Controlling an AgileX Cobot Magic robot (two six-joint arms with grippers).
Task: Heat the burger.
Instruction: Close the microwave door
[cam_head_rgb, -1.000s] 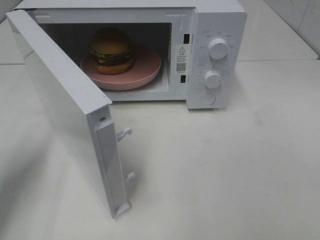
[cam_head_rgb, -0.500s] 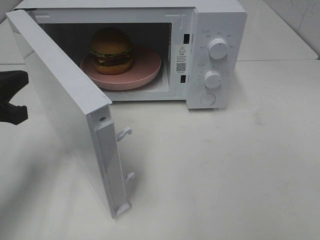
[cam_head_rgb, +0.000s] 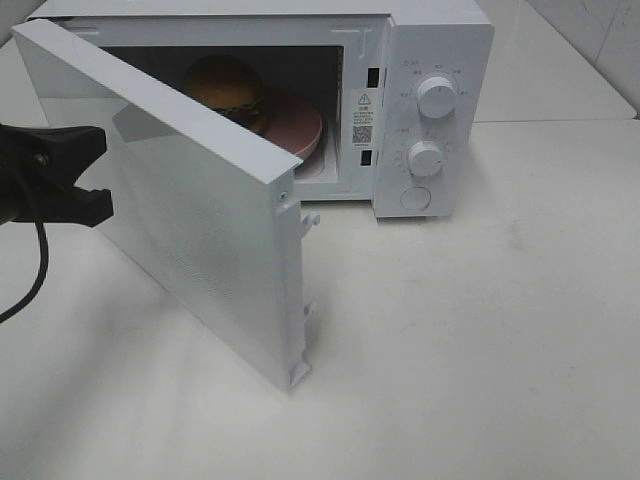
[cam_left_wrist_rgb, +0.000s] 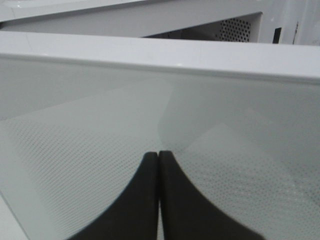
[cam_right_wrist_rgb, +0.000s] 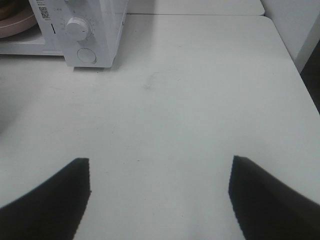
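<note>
While the left gripper (cam_left_wrist_rgb: 158, 156), jaws pressed together, meets the half-shut door (cam_head_rgb: 200, 230) at centre-left, the burger (cam_head_rgb: 225, 85) sits beyond it inside the microwave (cam_head_rgb: 440, 60) (upper centre); the right gripper (cam_right_wrist_rgb: 160, 167) gapes, empty.

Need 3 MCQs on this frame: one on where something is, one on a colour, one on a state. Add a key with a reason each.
1. Where is the burger?
A. on the plate inside the microwave
B. on top of it
C. beside it

2. What colour is the plate?
A. blue
B. black
C. pink

3. The door is:
A. latched shut
B. partly open
C. taken off

Key:
1 A: the bun shows above the door's top edge, inside the cavity on the plate.
2 C: its rim shows pink past the door.
3 B: it stands at an angle, with its latch edge away from the body.
</note>
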